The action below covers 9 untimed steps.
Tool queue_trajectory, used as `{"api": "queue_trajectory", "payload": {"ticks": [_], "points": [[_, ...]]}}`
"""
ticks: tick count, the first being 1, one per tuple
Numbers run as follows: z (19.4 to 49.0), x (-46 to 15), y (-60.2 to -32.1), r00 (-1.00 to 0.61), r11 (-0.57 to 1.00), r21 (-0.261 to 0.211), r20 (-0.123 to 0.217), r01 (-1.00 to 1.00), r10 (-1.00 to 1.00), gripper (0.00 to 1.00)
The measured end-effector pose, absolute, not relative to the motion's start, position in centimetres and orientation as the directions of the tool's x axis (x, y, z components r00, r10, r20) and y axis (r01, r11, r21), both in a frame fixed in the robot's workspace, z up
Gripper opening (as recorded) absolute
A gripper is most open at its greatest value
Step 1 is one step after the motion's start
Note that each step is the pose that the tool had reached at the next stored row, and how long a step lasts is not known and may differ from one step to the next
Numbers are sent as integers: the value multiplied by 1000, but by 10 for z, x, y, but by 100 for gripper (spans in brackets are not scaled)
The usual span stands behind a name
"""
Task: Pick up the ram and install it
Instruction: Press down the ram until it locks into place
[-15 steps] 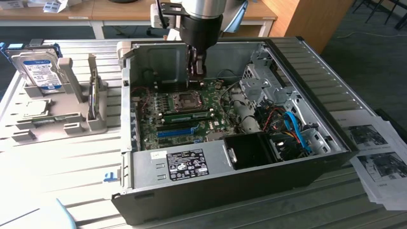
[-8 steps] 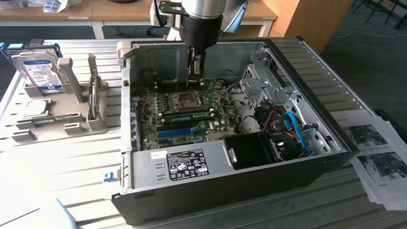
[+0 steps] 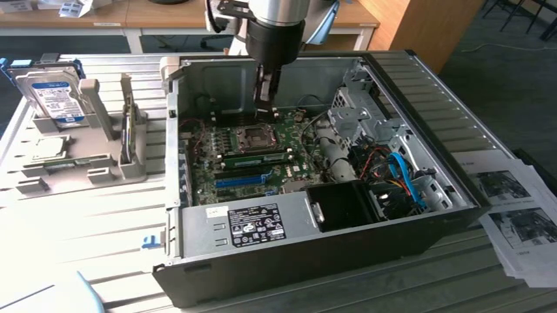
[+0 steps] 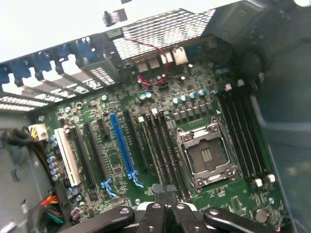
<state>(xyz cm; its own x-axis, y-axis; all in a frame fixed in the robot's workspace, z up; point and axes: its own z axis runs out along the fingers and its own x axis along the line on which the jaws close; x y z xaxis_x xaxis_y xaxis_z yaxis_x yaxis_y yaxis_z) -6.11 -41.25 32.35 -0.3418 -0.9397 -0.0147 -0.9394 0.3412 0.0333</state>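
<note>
Jaws: gripper (image 3: 265, 98) closed, holding nothing.
Below jaws: motherboard (image 4: 194, 116), memory slots beside CPU socket (image 4: 206, 155).
Around: open computer case (image 3: 287, 261).

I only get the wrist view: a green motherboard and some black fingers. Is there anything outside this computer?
Observer: Yes. A hard drive with a blue-white label stands in a grey rack, on the exterior view's left of the case.
Operator: And on the other side?
Observer: There, printed sheets lie on the exterior view's right.
Operator: How does the gripper look from out there?
Observer: The gripper reaches straight down into the open case, close to the CPU socket.
</note>
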Motion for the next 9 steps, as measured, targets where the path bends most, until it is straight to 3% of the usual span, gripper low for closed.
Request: {"api": "queue_trajectory", "payload": {"ticks": [9], "points": [[323,-61,-413,-481,480,33,-15,-877,-877,9]]}}
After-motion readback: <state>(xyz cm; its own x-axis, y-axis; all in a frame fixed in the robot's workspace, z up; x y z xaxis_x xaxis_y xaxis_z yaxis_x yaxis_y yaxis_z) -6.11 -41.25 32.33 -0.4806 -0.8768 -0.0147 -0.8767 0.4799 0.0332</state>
